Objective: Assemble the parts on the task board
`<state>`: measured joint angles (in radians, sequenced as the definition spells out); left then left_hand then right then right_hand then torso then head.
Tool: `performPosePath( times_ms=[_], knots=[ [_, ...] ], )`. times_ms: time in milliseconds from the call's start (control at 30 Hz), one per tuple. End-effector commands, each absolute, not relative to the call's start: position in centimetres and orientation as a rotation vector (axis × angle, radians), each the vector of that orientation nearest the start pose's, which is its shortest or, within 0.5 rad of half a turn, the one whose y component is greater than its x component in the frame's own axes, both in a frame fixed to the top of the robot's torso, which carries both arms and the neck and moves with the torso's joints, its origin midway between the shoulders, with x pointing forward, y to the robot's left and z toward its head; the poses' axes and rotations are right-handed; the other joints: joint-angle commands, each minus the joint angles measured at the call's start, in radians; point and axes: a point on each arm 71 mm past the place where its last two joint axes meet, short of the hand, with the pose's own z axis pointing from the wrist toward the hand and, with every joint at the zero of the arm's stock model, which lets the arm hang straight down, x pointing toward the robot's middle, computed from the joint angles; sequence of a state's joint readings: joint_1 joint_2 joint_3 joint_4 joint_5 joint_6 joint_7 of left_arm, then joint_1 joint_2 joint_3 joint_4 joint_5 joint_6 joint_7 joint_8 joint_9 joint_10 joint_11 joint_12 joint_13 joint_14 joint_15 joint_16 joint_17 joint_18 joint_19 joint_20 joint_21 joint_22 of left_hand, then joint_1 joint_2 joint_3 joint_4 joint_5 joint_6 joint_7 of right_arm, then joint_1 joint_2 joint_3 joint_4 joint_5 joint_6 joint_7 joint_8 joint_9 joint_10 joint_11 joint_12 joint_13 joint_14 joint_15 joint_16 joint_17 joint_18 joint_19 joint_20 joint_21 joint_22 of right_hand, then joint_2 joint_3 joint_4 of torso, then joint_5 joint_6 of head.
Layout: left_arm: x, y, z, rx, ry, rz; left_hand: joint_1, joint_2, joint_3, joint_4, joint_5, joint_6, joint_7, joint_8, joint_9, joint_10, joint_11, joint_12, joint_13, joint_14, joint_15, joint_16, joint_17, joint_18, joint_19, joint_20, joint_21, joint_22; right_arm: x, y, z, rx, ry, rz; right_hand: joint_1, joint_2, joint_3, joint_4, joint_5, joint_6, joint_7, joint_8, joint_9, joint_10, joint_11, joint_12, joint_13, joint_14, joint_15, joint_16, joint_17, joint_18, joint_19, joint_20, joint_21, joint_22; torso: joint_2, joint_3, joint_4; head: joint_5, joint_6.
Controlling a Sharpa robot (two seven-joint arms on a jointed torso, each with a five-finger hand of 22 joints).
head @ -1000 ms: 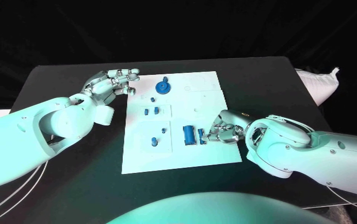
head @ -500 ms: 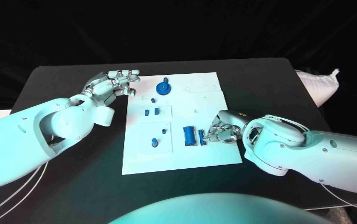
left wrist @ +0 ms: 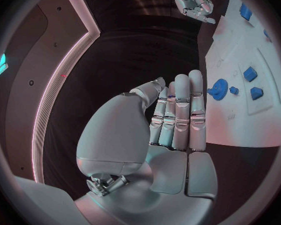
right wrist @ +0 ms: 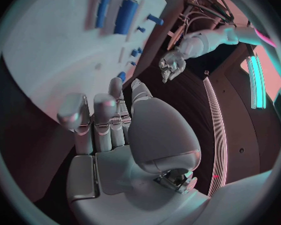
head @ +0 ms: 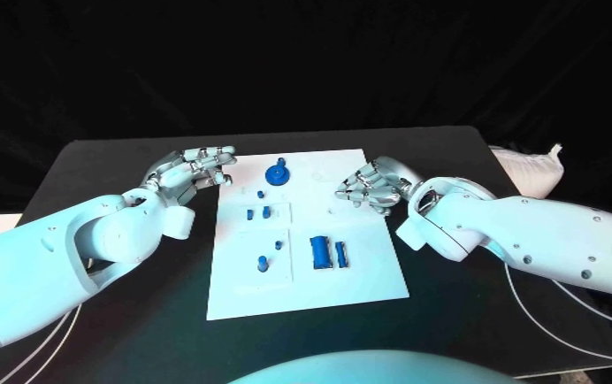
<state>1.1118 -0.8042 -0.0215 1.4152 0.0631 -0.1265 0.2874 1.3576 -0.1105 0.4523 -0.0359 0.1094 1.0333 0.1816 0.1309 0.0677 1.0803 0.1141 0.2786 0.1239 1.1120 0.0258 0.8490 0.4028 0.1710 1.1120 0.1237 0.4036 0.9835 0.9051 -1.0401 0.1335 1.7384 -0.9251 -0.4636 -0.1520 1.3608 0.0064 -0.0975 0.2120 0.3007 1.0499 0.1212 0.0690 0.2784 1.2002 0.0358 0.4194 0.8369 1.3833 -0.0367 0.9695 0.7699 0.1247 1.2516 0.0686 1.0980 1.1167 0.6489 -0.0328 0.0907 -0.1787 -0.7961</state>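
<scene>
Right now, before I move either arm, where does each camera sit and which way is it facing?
Head view: on the robot's head, looking down at the black table and white board; both arms enter, left hand and right hand showing.
Left wrist view: behind the left hand, facing across the board's edge.
Right wrist view: behind the right hand, facing over the board.
Shared: both wrist views show the board's blue pieces and the opposite hand.

Task board [head: 363, 264]: centre of table [head: 103, 141]. Gear [head: 277, 149] at far edge; two blocks [head: 329, 252] nearer, right of pegs [head: 264, 264]. Left hand [head: 194, 165] left, right hand [head: 370, 186] over right side.
</scene>
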Motion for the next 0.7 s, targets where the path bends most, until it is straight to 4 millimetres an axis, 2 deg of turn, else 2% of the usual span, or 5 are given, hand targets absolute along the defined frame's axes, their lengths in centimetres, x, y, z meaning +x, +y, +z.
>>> performPosePath(
  times_ms=[33, 267, 567, 600, 700],
  knots=[
    [49.2, 21.5, -23.6, -1.360, 1.520, -1.590, -0.001, 0.009, -0.005, 0.000, 0.001, -0.010, 0.003, 0.005, -0.001, -0.015, 0.000, -0.008, -0.010, -0.039, 0.010, -0.070, -0.036, 0.007, -0.041, 0.008, -0.036, -0.023, 43.3, -25.0, -23.4, 0.896, 1.606, 1.132, 0.034, 0.013, 0.007, -0.010, -0.034, -0.040, 0.020, -0.003, -0.012, -0.048, 0.021, -0.072, -0.069, -0.077, 0.018, -0.200, -0.179, 0.051, -0.157, 0.014, -0.266, -0.232, -0.033, -0.0046, -0.0003, -0.002, 0.027],
    [49.8, 21.8, -25.0, -1.426, 1.420, -1.516, -0.012, 0.007, 0.004, 0.013, -0.007, -0.077, 0.022, -0.026, -0.002, -0.136, 0.059, -0.093, -0.061, -0.230, 0.118, -0.452, -0.212, -0.034, -0.333, 0.084, -0.286, -0.202, 46.8, -24.6, -25.0, 1.058, 1.491, 1.303, 0.111, 0.017, 0.029, -0.040, -0.074, -0.112, 0.076, -0.006, -0.073, -0.154, 0.111, -0.336, -0.403, -0.387, 0.143, -0.678, -0.434, 0.040, -0.373, 0.122, -0.708, -0.547, -0.050, -0.0006, 0.0077, -0.005, 0.080],
    [50.3, 21.7, -25.6, -1.426, 1.357, -1.484, -0.007, 0.022, -0.044, 0.021, -0.006, -0.067, 0.003, -0.037, -0.002, -0.099, 0.064, -0.120, -0.062, -0.201, 0.136, -0.633, -0.304, 0.014, -0.396, 0.152, -0.342, -0.380, 49.0, -23.8, -26.2, 1.097, 1.425, 1.370, 0.081, 0.058, 0.027, -0.126, -0.111, -0.107, 0.075, -0.006, -0.153, -0.120, 0.116, -0.355, -0.688, -0.277, 0.151, -0.862, -0.645, 0.059, -0.222, 0.147, -0.914, -0.772, -0.049, 0.0097, 0.0125, 0.004, 0.122],
    [50.2, 21.4, -25.8, -1.425, 1.432, -1.494, -0.412, 0.111, -0.162, 0.036, -0.033, -0.359, -0.050, -0.131, -0.068, -0.396, 0.011, -0.165, -0.124, -0.480, 0.087, -0.694, -0.332, -0.050, -0.612, 0.064, -0.404, -0.558, 49.0, -24.0, -26.5, 1.080, 1.477, 1.256, -0.352, -0.006, 0.098, -0.212, -0.165, -0.393, 0.017, -0.069, -0.188, -0.450, 0.069, -0.419, -0.724, -0.614, 0.117, -0.890, -0.677, -0.006, -0.537, 0.084, -0.965, -0.869, -0.051, 0.0049, 0.0107, 0.000, 0.114],
    [50.1, 21.4, -25.8, -1.422, 1.429, -1.489, -0.469, 0.111, -0.183, 0.036, -0.109, -0.397, -0.060, -0.131, -0.068, -0.435, 0.003, -0.175, -0.124, -0.513, 0.080, -0.709, -0.403, -0.050, -0.643, 0.057, -0.404, -0.591, 48.9, -23.9, -26.4, 1.083, 1.469, 1.258, -0.408, -0.006, 0.098, -0.212, -0.175, -0.427, 0.008, -0.069, -0.197, -0.485, 0.062, -0.419, -0.742, -0.643, 0.109, -0.895, -0.689, -0.006, -0.565, 0.073, -0.977, -0.891, -0.052, 0.0056, 0.0081, 0.005, 0.116]
  ],
)
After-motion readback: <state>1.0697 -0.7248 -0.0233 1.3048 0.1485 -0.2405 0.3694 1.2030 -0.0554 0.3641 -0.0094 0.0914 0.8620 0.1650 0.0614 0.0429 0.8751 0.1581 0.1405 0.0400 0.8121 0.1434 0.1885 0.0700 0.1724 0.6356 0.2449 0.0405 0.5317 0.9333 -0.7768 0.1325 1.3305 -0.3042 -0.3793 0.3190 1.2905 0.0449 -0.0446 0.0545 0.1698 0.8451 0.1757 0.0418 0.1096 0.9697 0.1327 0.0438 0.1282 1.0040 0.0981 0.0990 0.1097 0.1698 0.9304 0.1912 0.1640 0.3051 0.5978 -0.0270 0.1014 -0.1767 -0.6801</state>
